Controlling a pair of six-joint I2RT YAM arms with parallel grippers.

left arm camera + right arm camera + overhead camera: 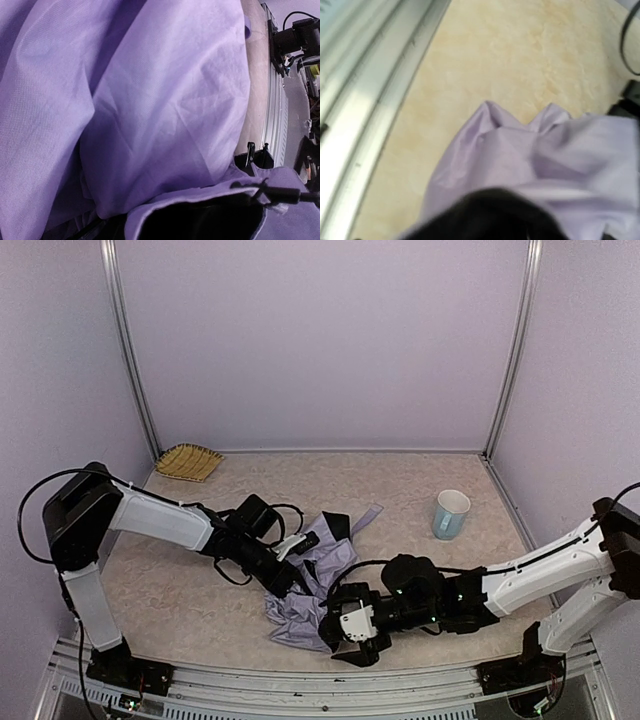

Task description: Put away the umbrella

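Umbrella [335,558] lies crumpled, fabric hiding fingertips of the left tool [286,580]

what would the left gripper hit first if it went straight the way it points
The umbrella: its lavender fabric fills the view ahead of the left gripper, probably very close; depth is unclear.

Flat woven yellow straw tray [189,461] lies in back-left corner of beige speckled worktop [400,475], just beside corner post. Light-blue cup [450,514] w/ pale inside stands upright on right side, well apart from tray. Grey metal rail [300,692] runs along near edge.
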